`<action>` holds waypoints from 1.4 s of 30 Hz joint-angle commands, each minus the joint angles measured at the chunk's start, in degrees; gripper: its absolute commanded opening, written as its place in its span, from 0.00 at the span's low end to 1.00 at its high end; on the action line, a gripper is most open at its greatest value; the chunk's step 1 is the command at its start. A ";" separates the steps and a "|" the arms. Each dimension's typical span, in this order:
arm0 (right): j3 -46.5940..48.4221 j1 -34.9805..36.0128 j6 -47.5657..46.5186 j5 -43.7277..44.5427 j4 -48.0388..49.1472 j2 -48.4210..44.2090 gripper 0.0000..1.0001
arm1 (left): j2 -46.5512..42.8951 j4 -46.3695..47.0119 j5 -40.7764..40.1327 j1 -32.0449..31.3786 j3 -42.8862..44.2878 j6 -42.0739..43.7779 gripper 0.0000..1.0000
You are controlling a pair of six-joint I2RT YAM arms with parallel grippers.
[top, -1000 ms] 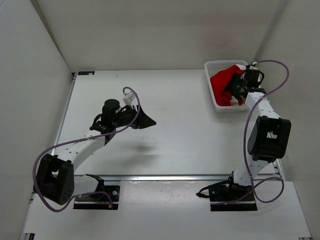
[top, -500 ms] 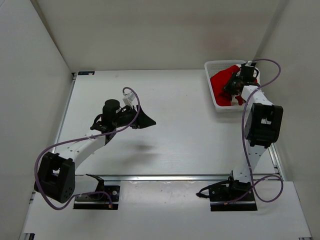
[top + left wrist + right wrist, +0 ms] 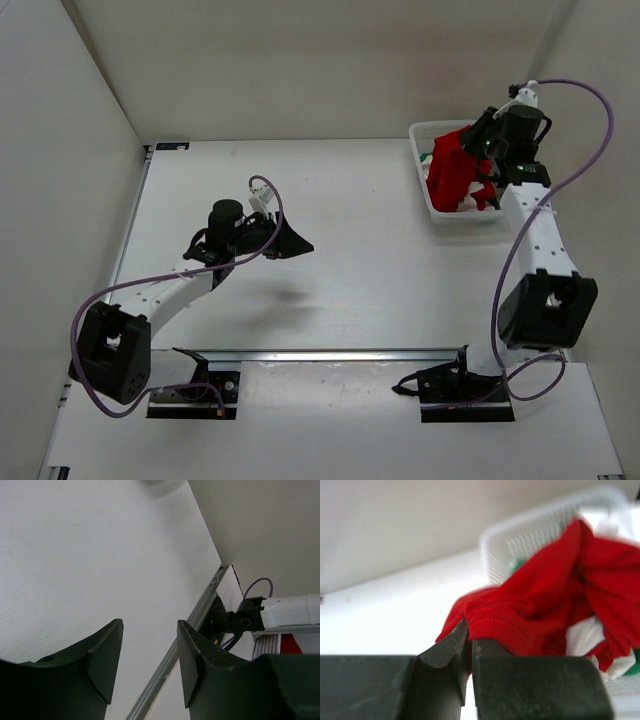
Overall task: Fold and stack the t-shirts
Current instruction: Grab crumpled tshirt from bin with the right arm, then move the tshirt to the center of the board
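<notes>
White panel walls [image 3: 300, 70] box in a white table [image 3: 380, 270] on 3 sides, w/ both arms bolted at the near edge. At the far-right corner of the table sits a white plastic mesh basket [image 3: 452, 216].

The right gripper [image 3: 480, 162] hangs over that basket, jaws pinched tight on a hemmed fold of the red t-shirt [image 3: 450, 168]. In the right wrist view the 2 jaws nearly meet, w/ only a sliver of red cloth between them. The red t-shirt is bunched & pulled up above the basket rim, its lower folds hanging down into the basket; none of it touches the open table.

Also in the right wrist view, the white t-shirt [image 3: 582, 635] shows crumpled under the red folds, & a bit of the green t-shirt [image 3: 519, 565] peeks out by the mesh wall. Both lie inside the basket, unfolded.

The left gripper [image 3: 296, 243] hovers above the mid-left of the table, well apart from the basket, pointing right. Its jaws stand a moderate gap apart; the left wrist view shows bare table & part of the metal rail through the gap between the 2 fingers [image 3: 105, 665]. Its shadow [image 3: 290, 295] falls on the table just nearer the arm bases. The same view catches the metal rail [image 3: 170, 665] at the table's near edge, plus a corner of the basket w/ red cloth in it.
</notes>
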 commanded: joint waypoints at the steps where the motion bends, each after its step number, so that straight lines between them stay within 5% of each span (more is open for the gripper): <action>1: 2.39 1.10 -1.83 -0.49 2.53 -8.67 0.00 | -2.52 -0.07 -0.31 -0.35 1.17 0.40 0.57; 8: 11.78 11.11 -1.39 -6.65 1.02 -16.77 0.00 | -4.45 2.03 -2.85 4.21 -0.93 -6.18 0.56; 17: 32.07 38.25 -7.98 -2.17 -0.82 -16.17 0.00 | -4.28 9.51 -3.39 10.37 -8.23 -15.16 0.56; 20: 36.91 40.30 -8.17 -2.78 -0.21 -14.67 0.00 | -5.77 8.81 -4.96 12.38 -8.32 -15.34 0.55; 23: 38.78 34.61 -0.28 -11.55 2.76 -13.61 0.00 | -7.43 8.02 -5.67 14.14 -8.84 -15.51 0.56; 26: 28.17 27.31 9.48 -17.91 10.14 -17.37 0.00 | -8.50 5.91 -6.28 17.92 -8.06 -15.25 0.56; 31: -10.26 18.61 21.24 -20.35 22.70 -24.50 0.00 | -8.15 2.05 -8.82 20.30 -6.13 -12.88 0.56; 35: -36.57 21.91 26.02 -15.03 32.02 -24.95 0.00 | -5.08 3.26 -12.69 18.90 -6.21 -13.66 0.57; 39: -41.11 20.54 23.75 -7.46 30.73 -16.19 0.03 | -0.60 2.39 -20.16 15.56 -2.97 -11.57 0.55; 42: -37.80 18.50 21.29 -5.60 26.44 -12.48 0.22 | 3.09 -2.61 -21.66 14.15 1.33 -8.15 0.53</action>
